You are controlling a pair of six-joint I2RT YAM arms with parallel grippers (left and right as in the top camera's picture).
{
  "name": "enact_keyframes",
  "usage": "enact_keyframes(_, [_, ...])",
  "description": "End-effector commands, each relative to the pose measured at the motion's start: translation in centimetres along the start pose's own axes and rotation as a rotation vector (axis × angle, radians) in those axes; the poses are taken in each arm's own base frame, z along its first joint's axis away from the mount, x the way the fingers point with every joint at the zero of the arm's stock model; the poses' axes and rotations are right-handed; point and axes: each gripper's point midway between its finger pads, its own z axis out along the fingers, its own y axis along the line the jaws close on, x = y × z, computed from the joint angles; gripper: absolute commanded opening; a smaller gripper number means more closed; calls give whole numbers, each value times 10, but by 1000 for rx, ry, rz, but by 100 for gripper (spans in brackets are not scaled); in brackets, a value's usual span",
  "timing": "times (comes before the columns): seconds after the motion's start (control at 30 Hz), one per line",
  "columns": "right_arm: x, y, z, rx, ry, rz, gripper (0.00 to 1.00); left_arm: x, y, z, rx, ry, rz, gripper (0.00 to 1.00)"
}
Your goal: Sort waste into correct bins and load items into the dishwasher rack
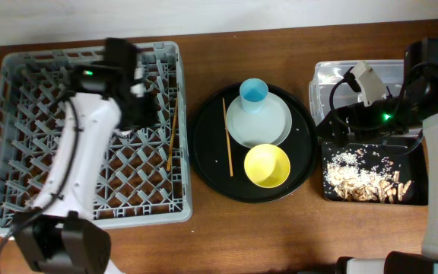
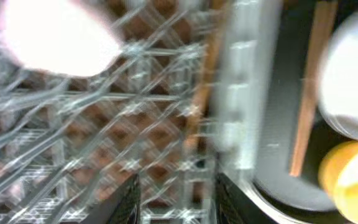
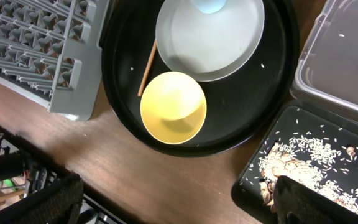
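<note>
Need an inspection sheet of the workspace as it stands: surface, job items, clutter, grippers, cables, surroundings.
Surface: brown wooden table.
Job's things: dishwasher rack holds one chopstick by its right wall. The second chopstick, plate with light blue cup on it, and yellow bowl sit on the round black tray. Food scraps lie in the black rectangular tray, beside the clear tub. Pink cup, napkin, wrapper: not identifiable.
Clutter: stray grains on the round tray.
Grippers: left gripper open, empty, over the rack; right gripper open, empty.
Cables: black cable loops over the tub.
Surroundings: pale strip beyond the table.
</note>
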Motion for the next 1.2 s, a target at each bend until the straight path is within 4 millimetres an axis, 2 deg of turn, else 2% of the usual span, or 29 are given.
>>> enact_keyframes(0.0, [0, -3, 0, 9, 4, 1, 99, 6, -58, 19, 74, 3, 99, 38])
enact_keyframes(0.07, [0, -3, 0, 9, 3, 1, 99, 6, -69, 30, 29, -11, 91, 38])
enact_keyframes(0.17, [0, -3, 0, 9, 4, 1, 99, 4, -71, 46, -64, -31, 77, 38])
enact_keyframes(0.3, [0, -3, 0, 9, 4, 1, 99, 0, -71, 50, -69, -43, 76, 38])
enact_keyframes(0.47, [0, -3, 0, 9, 4, 1, 99, -3, -62, 61, -132, -45, 78, 38])
enact_keyframes(0.6, [0, -3, 0, 9, 4, 1, 99, 1, -61, 84, -153, 0, 84, 38])
enact_keyframes(0.7, [0, -3, 0, 9, 4, 1, 99, 6, -60, 113, -178, 52, 90, 38])
enact_keyframes(0.8, [0, -3, 0, 9, 4, 1, 99, 7, -59, 117, -183, 60, 90, 36])
enact_keyframes(1.0, [0, -3, 0, 9, 4, 1, 99, 17, -54, 117, -202, 102, 96, 16])
enact_keyframes(1.17, [0, -3, 0, 9, 4, 1, 99, 19, -51, 117, -211, 112, 96, 5])
